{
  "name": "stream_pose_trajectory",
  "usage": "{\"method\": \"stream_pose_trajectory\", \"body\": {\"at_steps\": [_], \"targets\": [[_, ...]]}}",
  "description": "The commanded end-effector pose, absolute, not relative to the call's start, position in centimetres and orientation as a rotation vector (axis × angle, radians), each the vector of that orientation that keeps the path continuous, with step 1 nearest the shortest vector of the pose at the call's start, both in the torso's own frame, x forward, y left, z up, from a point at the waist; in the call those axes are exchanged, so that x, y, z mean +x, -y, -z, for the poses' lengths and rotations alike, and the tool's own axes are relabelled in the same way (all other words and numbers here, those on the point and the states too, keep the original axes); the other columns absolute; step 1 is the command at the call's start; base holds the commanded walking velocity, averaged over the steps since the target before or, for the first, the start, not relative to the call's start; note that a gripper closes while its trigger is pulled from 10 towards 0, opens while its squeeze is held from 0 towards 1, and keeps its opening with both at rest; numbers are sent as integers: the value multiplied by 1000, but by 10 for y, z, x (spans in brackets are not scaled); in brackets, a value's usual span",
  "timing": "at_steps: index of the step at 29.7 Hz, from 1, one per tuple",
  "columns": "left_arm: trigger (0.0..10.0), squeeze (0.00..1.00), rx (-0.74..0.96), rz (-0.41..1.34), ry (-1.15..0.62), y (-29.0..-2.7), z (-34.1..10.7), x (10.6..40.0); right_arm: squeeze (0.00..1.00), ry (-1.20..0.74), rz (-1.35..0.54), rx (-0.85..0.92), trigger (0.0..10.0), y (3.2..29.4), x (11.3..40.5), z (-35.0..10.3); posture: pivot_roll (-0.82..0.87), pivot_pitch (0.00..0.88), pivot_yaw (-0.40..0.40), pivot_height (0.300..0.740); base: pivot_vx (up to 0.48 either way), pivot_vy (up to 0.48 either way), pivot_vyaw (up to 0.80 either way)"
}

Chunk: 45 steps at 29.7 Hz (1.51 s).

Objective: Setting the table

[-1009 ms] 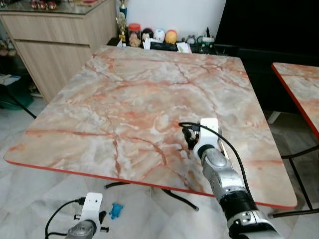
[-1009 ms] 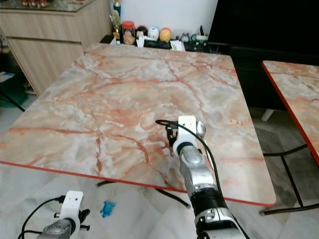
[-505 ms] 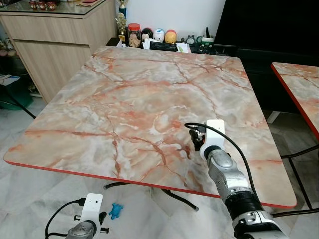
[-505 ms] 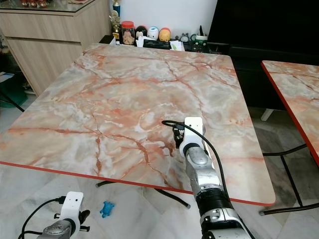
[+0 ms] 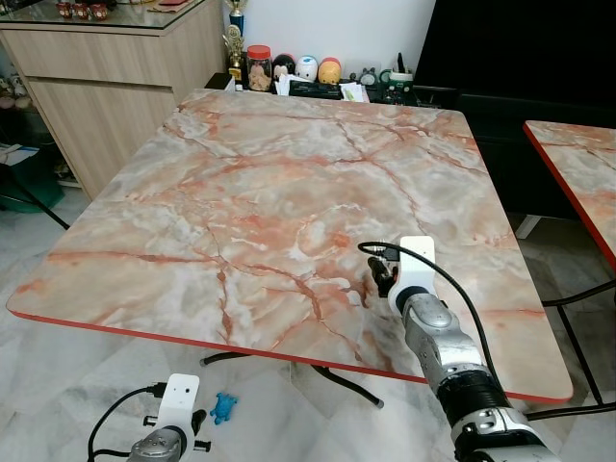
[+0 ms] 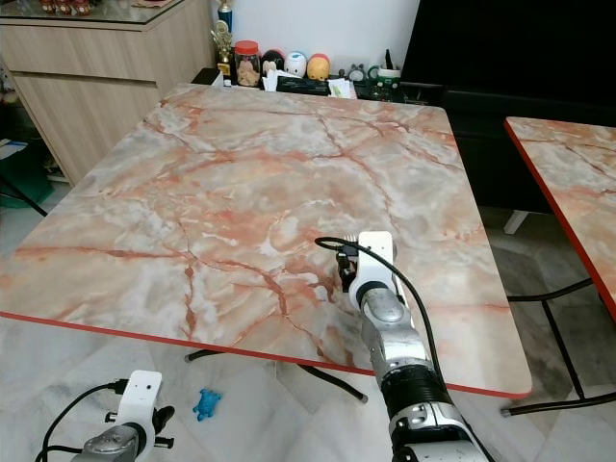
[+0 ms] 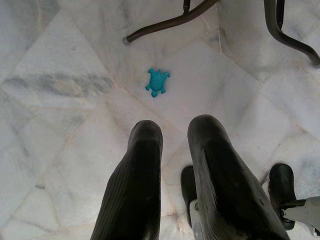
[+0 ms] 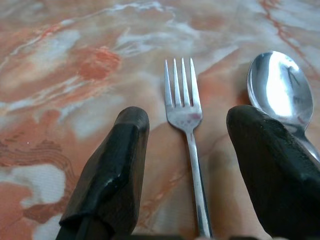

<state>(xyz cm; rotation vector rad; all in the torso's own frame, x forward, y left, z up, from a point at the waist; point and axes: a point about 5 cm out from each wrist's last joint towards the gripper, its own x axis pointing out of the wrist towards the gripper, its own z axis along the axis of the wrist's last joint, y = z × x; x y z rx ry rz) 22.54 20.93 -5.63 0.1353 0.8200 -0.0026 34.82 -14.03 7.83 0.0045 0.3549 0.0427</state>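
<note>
My right end effector point(image 8: 185, 165) sits low over the near right part of the marble bench point(image 5: 269, 192), its two black fingers point(image 8: 112, 165) spread wide. A fork point(image 8: 186, 125) lies flat on the stone between them, tines pointing away from me, touched by neither finger. A spoon point(image 8: 277, 87) lies just beside it, bowl up, partly tucked behind one finger. Both pieces rest on the bench side by side.

I judge the step to be laying out the cutlery, with the fork still to be grasped and picked up. To do it well I would lower the open fingers around the fork's handle and close them on it, so that neither pad nudges the spoon out of line. The pad near the spoon is the one to watch, since it sits closest to metal.

My left end effector point(image 7: 175, 170) hangs idle below bench height over the tiled floor point(image 7: 60, 85), fingers slightly parted and holding nothing; a small blue toy point(image 7: 157, 81) lies on the tiles beyond it.

As for containers, jars point(image 5: 260, 67) and small pots stand on a low shelf past the bench's far edge; their contents are too small to make out.
</note>
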Motion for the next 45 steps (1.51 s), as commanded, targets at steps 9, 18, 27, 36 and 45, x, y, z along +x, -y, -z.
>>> {"method": "stream_pose_trajectory", "body": {"at_steps": [9, 18, 27, 36, 45], "targets": [[10000, 0, 152, 17, -842, -209, 59, 222, 0, -416, -19, 32, 10000, 146, 342, -64, 99, 0, -27, 740, 0, 0, 0], [10000, 0, 153, 17, -842, -209, 59, 222, 0, -418, -16, 34, 10000, 147, 341, -63, 99, 0, -27, 740, 0, 0, 0], [10000, 0, 155, 21, -839, -210, 58, 223, 0, -434, -24, 62, 0, 145, 338, -57, 104, 0, -24, 740, 0, 0, 0], [10000, 0, 155, 25, -843, -209, 59, 222, 0, -429, -28, 64, 0, 145, 337, -56, 102, 0, -24, 740, 0, 0, 0], [10000, 0, 155, 23, -847, -208, 59, 222, 0, -425, -36, 61, 0, 143, 338, -57, 103, 0, -25, 740, 0, 0, 0]]}}
